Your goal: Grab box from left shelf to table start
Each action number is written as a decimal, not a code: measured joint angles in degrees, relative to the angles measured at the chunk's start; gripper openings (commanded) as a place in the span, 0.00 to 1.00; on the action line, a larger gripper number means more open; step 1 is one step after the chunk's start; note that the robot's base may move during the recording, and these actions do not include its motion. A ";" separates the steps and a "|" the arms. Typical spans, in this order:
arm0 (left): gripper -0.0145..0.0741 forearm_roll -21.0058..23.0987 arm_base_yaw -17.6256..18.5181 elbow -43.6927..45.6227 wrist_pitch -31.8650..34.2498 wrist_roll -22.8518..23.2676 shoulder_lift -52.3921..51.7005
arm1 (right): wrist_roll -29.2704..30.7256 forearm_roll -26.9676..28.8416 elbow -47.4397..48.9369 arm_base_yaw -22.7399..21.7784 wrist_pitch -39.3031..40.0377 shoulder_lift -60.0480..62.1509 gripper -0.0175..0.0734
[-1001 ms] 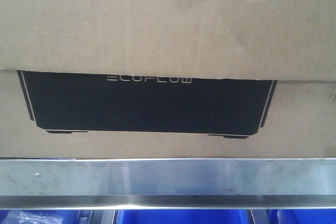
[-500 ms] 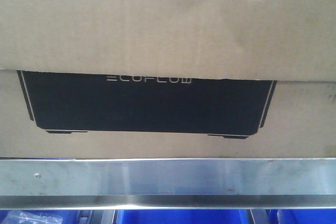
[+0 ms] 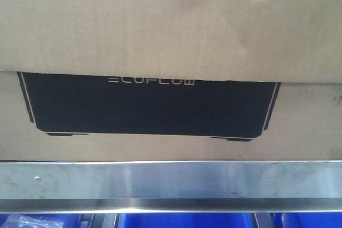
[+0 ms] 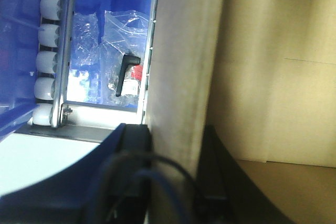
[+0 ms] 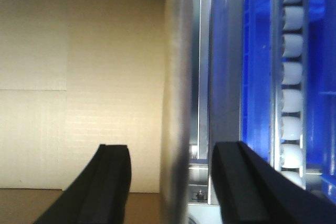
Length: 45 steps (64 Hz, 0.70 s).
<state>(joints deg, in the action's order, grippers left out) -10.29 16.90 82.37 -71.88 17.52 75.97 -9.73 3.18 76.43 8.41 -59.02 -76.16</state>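
Observation:
The box, brown cardboard with a black ECOFLOW panel, fills the front view and sits on the left shelf behind its silver front rail. In the left wrist view my left gripper is shut on the box's upright cardboard wall, with a dark finger pressed against each side. In the right wrist view my right gripper is open and straddles the opposite wall edge, with a gap showing on both sides. The table is out of view.
Blue bins sit below the shelf rail. Beside the box on the left are a roller track and a blue bin holding clear bags and a black handle. On the right stand another roller track and a blue bin wall.

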 measured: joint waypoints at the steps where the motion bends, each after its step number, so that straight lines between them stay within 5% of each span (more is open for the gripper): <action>1: 0.15 0.00 0.00 0.00 0.00 0.00 0.00 | 0.00 0.01 -0.18 0.00 0.07 0.01 0.70; 45: 0.15 0.00 0.00 0.00 0.00 0.00 0.00 | 0.37 0.99 -3.81 0.00 1.91 0.01 0.67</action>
<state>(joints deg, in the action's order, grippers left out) -10.29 16.90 82.37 -71.88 17.52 75.97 -9.36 4.17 72.61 8.41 -57.12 -76.15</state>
